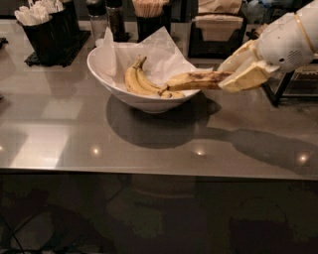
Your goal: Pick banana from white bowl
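The white bowl (107, 79) stands on the grey counter, lined with crinkled white paper. Two cleaner yellow bananas (136, 82) lie inside it. My gripper (233, 74) reaches in from the right and is shut on the overripe banana (196, 79), which has brown streaks. It holds the banana level above the bowl's right rim, with the stem end pointing left toward the bananas in the bowl.
Black cutlery holders (44, 30) stand at the back left. Shakers (107, 17) and a cup of sticks (149, 15) stand behind the bowl. A napkin holder (216, 30) and a black wire rack (293, 84) are at the back right.
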Tool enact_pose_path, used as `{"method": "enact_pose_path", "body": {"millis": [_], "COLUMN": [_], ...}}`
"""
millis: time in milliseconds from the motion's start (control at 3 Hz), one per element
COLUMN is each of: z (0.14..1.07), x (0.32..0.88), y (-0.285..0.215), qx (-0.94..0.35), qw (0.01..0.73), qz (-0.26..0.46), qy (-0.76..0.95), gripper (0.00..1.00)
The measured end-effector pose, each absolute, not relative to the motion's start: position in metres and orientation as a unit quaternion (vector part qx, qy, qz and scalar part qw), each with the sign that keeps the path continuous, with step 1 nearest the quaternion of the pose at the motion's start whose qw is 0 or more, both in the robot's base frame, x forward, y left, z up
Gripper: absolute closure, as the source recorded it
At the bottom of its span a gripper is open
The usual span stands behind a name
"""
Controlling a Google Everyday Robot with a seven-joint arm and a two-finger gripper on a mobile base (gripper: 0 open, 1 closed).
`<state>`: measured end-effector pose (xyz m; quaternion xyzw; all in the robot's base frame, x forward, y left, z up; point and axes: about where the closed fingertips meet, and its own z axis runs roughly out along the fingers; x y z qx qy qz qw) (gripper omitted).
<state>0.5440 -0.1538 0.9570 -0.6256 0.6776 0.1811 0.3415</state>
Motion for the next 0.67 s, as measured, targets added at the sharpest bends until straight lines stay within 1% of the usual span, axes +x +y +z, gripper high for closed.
{"method": "enact_pose_path", "body": {"millis": [333, 667], "z": [0.9757, 0.9760], "x": [0.5154, 0.5130], "y": [-0.1731, -0.1780], "qx": [-0.611, -0.608], "qw": [0.386, 0.387], "qz": [0.158, 0.155], "qy": [0.673, 0.675], "gripper": [1.00, 1.00]}}
